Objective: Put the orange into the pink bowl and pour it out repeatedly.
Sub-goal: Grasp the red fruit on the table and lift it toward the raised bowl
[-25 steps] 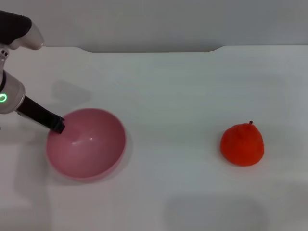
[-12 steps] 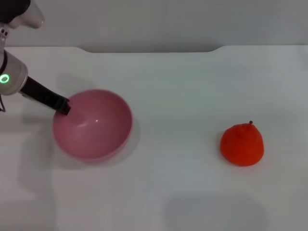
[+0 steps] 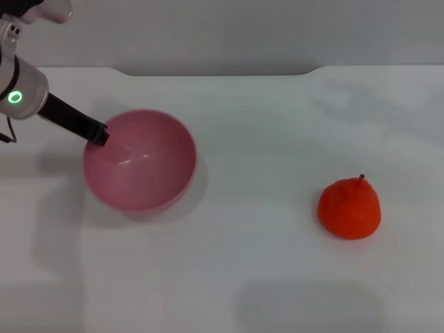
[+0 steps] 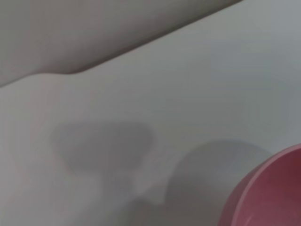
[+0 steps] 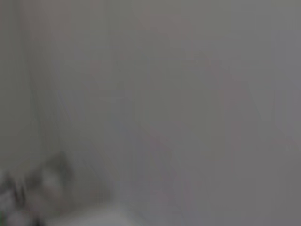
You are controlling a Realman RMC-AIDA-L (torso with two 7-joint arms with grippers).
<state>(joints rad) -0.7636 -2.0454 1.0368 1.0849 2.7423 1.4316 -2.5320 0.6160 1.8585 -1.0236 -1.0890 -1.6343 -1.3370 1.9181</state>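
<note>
On the white bench (image 3: pixel 263 277), toward the robot's right, sits the orange (image 3: pixel 349 208): a small, roundish, bright red-orange fruit with lumpy skin and a tiny dark stem nub on top. It rests alone, touching nothing, well apart from the pink bowl (image 3: pixel 141 161) on the left side.

The bowl is round, deep and glossy, with smooth plain walls, tipped so that its opening faces the head camera; its inside holds nothing. The left pincer (image 3: pixel 99 134) pinches the bowl's rim at the upper left edge, its dark fingers pressed onto the wall, the arm reaching in from the left with a green light ring on the wrist. In the left wrist view only a slice of the bowl's pink rim (image 4: pixel 268 193) shows, above its shadow on the bench.

The bench's far edge runs along the top of the head view, with a step near the middle. Wide open surface lies between bowl and orange.

The right pincer is out of sight.
</note>
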